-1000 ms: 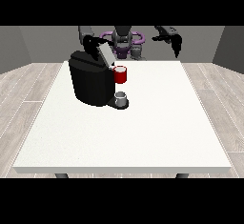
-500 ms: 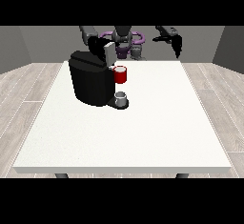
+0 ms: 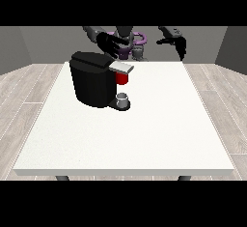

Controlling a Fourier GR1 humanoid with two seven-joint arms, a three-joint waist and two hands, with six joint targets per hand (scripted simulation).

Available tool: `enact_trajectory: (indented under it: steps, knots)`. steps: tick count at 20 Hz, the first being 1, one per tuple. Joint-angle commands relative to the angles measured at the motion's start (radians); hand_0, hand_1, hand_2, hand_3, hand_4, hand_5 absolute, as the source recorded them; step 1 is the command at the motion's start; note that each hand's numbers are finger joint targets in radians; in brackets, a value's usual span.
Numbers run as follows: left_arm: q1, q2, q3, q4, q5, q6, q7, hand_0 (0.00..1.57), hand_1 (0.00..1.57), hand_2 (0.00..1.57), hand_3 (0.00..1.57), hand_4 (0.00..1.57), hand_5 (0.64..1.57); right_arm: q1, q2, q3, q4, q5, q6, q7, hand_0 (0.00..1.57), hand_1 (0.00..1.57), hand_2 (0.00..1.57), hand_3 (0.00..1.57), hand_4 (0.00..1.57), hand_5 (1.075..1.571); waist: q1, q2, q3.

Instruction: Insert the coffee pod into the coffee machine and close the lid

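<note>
Hand at the view's left (image 3: 110, 44) hangs just above the back of the black coffee machine (image 3: 94, 79), near its grey lid (image 3: 121, 67), fingers spread and holding nothing that shows. The hand at the view's right (image 3: 177, 42) is raised well apart over the table's (image 3: 144, 134) far edge, fingers hanging relaxed and empty. A red thing at the machine (image 3: 122, 78) sits under the lid, and a grey thing (image 3: 123, 98), which I cannot tell for the pod, stands on the machine's base.

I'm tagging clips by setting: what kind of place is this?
Probably a plain indoor test room: a large white table, a black coffee machine on it, wood-look floor and grey walls.
</note>
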Motion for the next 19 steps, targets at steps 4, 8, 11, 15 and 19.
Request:
enact_trajectory:
  steps: [4, 8, 11, 15, 19]
  knots:
    - [-0.038, 0.016, -0.01, -0.044, 0.021, -0.016, -0.01, 0.0, 0.0, 0.0, 0.0, 0.0, 1.571, -0.051, -0.017, -0.029, 0.046, 0.013, 0.008, -0.048, 0.0, 0.0, 0.0, 0.0, 0.12, 1.571, 0.024, 0.03, 0.0003]
    - [0.033, -0.026, -0.05, -0.047, -0.016, 0.02, -0.006, 0.0, 0.0, 0.0, 0.0, 0.2, 1.571, 0.028, 0.089, 0.046, 0.003, 0.034, -0.017, -0.062, 0.0, 0.0, 0.0, 0.0, 0.03, 1.571, 0.006, -0.066, 0.0004]
    - [0.052, -0.053, -0.067, -0.051, -0.022, 0.03, -0.056, 0.0, 0.0, 0.0, 0.0, 0.14, 1.571, 0.024, 0.092, 0.037, -0.02, -0.013, 0.052, -0.083, 0.0, 0.0, 0.0, 0.0, 0.18, 1.571, -0.01, -0.071, 0.0003]
    - [0.086, -0.059, -0.068, 0.004, -0.019, 0.018, -0.078, 0.0, 0.0, 0.0, 0.0, 0.19, 1.571, 0.21, 0.095, 0.16, -0.101, -0.159, 0.01, -0.107, 0.0, 0.0, 0.0, 0.0, 0.27, 1.571, -0.047, -0.153, 0.0004]
    - [0.135, -0.028, -0.017, 0.033, 0.005, 0.015, -0.095, 0.0, 0.0, 0.0, 0.0, 0.19, 1.571, 0.377, 0.096, 0.184, -0.152, -0.204, -0.031, -0.146, 0.0, 0.0, 0.0, 0.0, 0.16, 1.571, -0.111, -0.182, 0.0003]
